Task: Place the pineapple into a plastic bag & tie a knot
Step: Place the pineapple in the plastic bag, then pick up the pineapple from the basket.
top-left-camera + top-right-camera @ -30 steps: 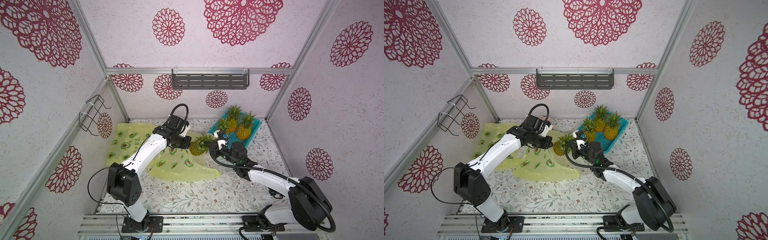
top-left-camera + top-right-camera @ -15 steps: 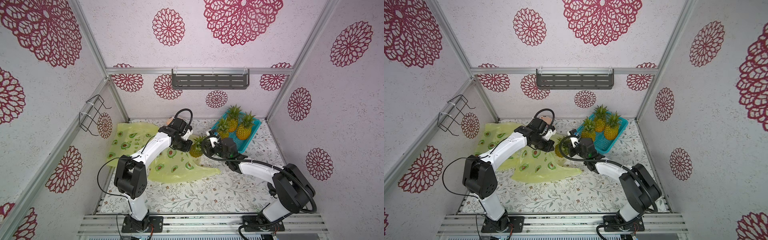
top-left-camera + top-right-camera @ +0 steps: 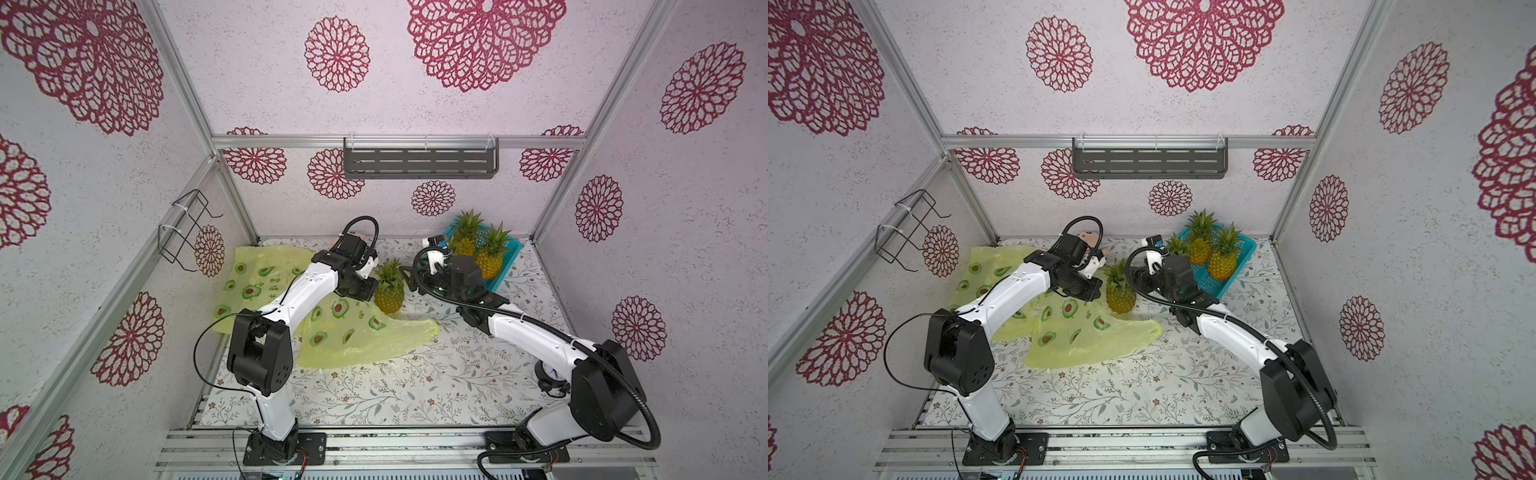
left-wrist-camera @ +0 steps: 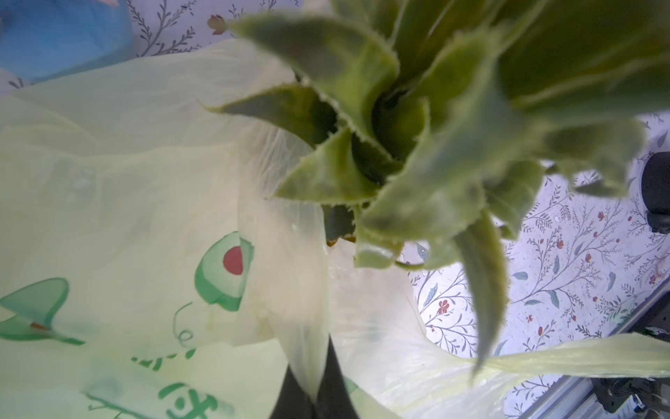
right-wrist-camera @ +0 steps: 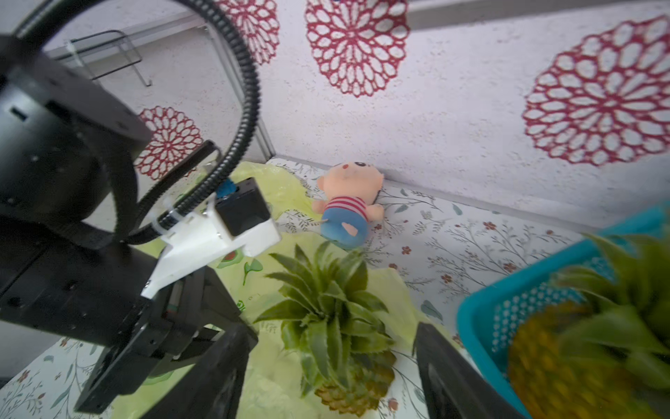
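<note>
**A:** Where is the small yellow pineapple with the green crown?

**B:** It stands upright on the flower-patterned tabletop, mid-table toward the back. Its base is at the edge of the thin yellow-green plastic bag printed with avocados. The right wrist view shows film under and behind it (whether it stands inside the bag's mouth I cannot tell).

**A:** And the left gripper?

**B:** It is pressed together on a fold of the plastic bag. In the left wrist view the film runs down between its two dark fingers, with the crown's leaves close by. In both top views it sits just beside the pineapple, on the bag's side.

**A:** The right gripper?

**B:** Spread wide. Its black fingers are both to the right of the fruit, drawn back from it, so they touch nothing.

**A:** What else is on the table?

**B:** A teal perforated plastic basket sits at the back right, just behind the right wrist, and holds spare pineapples. A plush doll in a striped shirt and blue trousers lies against the back wall.
</note>
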### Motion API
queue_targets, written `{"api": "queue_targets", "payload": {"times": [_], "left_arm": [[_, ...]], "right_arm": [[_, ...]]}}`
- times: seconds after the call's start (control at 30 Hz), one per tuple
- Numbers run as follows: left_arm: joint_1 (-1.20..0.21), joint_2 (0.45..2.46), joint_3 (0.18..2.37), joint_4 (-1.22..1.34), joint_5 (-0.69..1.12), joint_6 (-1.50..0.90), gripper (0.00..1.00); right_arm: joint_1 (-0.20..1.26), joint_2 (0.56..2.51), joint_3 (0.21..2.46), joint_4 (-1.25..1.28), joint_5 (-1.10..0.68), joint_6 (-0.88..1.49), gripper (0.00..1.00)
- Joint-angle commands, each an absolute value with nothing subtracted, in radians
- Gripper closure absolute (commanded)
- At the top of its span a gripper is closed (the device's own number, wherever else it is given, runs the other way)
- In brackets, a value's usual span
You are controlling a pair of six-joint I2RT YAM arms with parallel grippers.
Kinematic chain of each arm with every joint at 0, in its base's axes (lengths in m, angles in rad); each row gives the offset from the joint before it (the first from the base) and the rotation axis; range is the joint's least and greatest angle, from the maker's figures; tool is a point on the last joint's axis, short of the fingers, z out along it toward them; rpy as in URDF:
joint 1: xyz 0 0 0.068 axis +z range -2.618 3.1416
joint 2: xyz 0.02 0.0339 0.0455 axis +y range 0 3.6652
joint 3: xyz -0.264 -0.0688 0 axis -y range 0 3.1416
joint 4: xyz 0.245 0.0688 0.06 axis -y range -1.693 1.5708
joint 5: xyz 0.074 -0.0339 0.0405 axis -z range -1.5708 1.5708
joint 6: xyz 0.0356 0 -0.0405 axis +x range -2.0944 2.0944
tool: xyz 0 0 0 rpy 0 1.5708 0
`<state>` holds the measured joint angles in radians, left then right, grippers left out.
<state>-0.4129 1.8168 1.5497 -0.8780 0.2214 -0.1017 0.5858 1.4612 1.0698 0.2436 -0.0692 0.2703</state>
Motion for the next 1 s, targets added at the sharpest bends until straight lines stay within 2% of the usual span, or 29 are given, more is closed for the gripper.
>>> {"api": "queue_targets", "payload": {"times": [0.0,0.17,0.27,0.53,0.67,0.73,0.77,0.83,0.9,0.93,0.97], "left_arm": [[-0.407,1.824,1.536,-0.853,0.216,-0.085,1.00],[-0.405,1.822,1.529,-0.844,0.218,-0.094,1.00],[-0.405,1.817,1.527,-0.838,0.218,-0.099,1.00],[-0.405,1.812,1.522,-0.836,0.222,-0.109,1.00],[-0.406,1.810,1.520,-0.835,0.228,-0.114,1.00],[-0.405,1.809,1.520,-0.835,0.227,-0.115,1.00],[-0.405,1.808,1.520,-0.833,0.226,-0.116,1.00],[-0.405,1.802,1.516,-0.834,0.224,-0.117,1.00],[-0.404,1.794,1.508,-0.829,0.221,-0.117,1.00],[-0.404,1.791,1.506,-0.826,0.219,-0.118,1.00],[-0.404,1.786,1.502,-0.823,0.220,-0.117,1.00]], "right_arm": [[0.507,1.396,1.116,0.054,0.063,0.349,0.20],[0.389,1.407,1.164,-0.123,0.157,0.355,0.05],[0.350,1.487,1.257,-0.182,0.157,0.307,0.02],[0.313,1.796,1.594,-0.290,0.111,0.225,0.03],[0.313,1.925,1.719,-0.328,0.064,0.209,0.08],[0.313,1.961,1.752,-0.336,0.063,0.204,0.18],[0.313,1.971,1.759,-0.335,0.063,0.200,0.28],[0.313,1.967,1.753,-0.318,0.072,0.197,0.53],[0.312,1.938,1.731,-0.285,0.078,0.189,0.84],[0.312,1.916,1.716,-0.267,0.083,0.186,0.95],[0.311,1.890,1.698,-0.245,0.086,0.181,1.00]]}}
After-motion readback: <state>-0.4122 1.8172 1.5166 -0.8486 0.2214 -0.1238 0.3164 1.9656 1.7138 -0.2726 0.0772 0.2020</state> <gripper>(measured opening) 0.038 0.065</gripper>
